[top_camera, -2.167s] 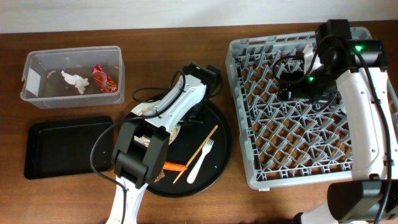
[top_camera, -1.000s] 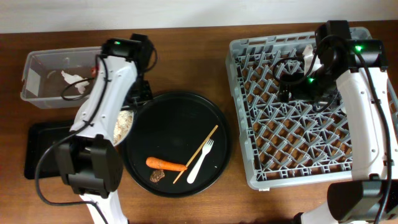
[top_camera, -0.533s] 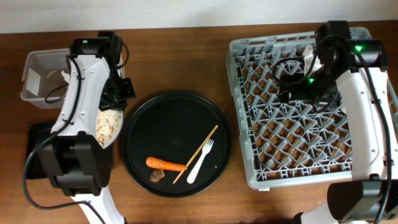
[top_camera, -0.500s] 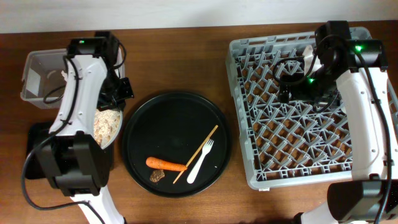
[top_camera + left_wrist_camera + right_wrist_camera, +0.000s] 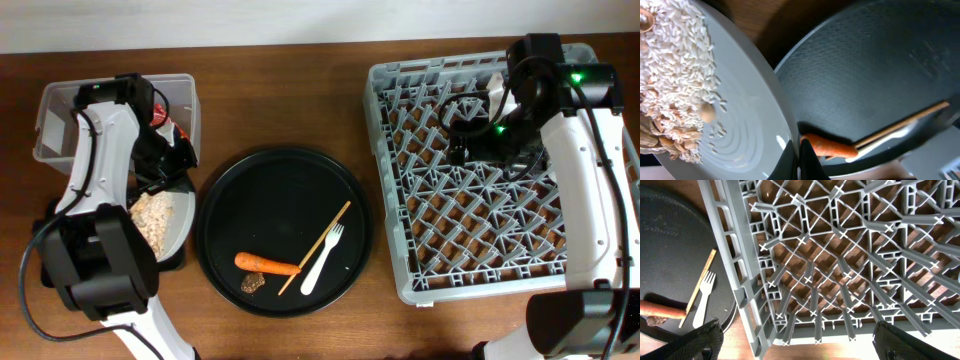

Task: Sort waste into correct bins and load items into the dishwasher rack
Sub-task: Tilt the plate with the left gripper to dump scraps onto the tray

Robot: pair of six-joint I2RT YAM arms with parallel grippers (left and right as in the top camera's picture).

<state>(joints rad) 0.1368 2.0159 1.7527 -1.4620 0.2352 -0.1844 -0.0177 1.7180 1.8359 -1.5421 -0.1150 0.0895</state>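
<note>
My left gripper (image 5: 172,168) is shut on the rim of the greyish-white plate (image 5: 165,225), which carries beige food scraps (image 5: 148,215). It holds the plate tilted over the shallow black tray (image 5: 176,263), beside the clear tub (image 5: 60,105) with the red wrapper (image 5: 160,118). In the left wrist view the fingers (image 5: 802,160) pinch the plate (image 5: 740,115) next to the scraps (image 5: 670,100). The carrot (image 5: 267,265), brown lump (image 5: 252,284), chopstick (image 5: 315,247) and fork (image 5: 322,258) lie on the round black tray (image 5: 280,190). My right gripper (image 5: 802,345) is open and empty above the grey rack (image 5: 490,190).
The left arm crosses the tub and hides most of the shallow tray and the tissue. The right wrist view shows the rack's corner (image 5: 755,325), the fork (image 5: 702,300), the chopstick (image 5: 701,287) and the carrot (image 5: 662,311) on the round tray. Bare wood lies between tray and rack.
My left arm has carried the plate off the round tray, leftward to above the shallow black tray. The right arm has not moved.
</note>
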